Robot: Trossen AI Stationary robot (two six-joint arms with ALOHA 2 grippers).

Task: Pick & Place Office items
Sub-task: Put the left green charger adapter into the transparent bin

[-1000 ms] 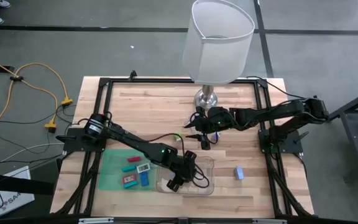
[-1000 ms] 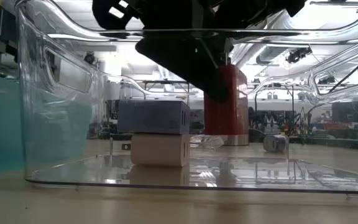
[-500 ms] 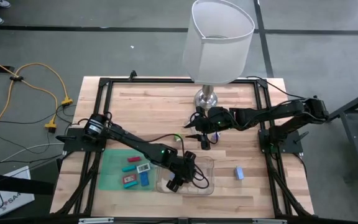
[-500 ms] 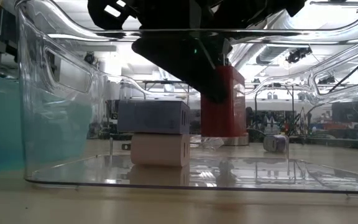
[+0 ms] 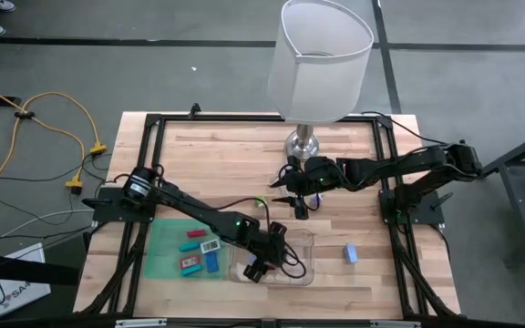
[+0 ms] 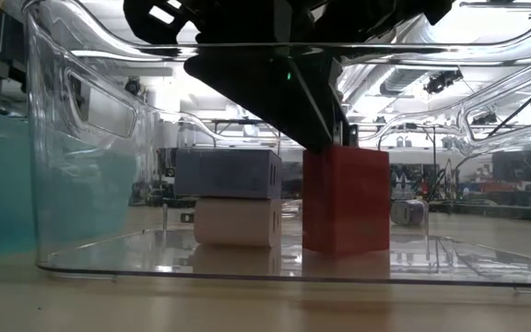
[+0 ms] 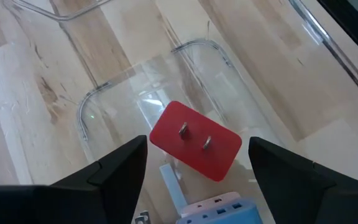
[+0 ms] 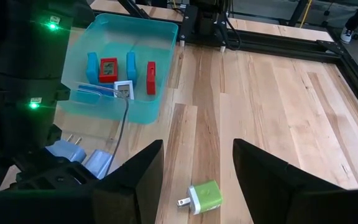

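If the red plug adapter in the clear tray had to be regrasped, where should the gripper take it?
Across the red adapter's two long flat sides, coming straight down. It lies prongs-up on the clear tray's floor, and the left gripper is open above it.

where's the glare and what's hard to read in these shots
Low view: bright ceiling lights streak the clear tray's wall, and the left gripper is a backlit silhouette above the red block. Left wrist view: the tray shows only as faint rim outlines.

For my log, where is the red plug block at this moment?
The red plug block sits on the clear tray's floor, prongs up, between the left gripper's open fingers and beside two stacked blocks, front-centre in the high view.
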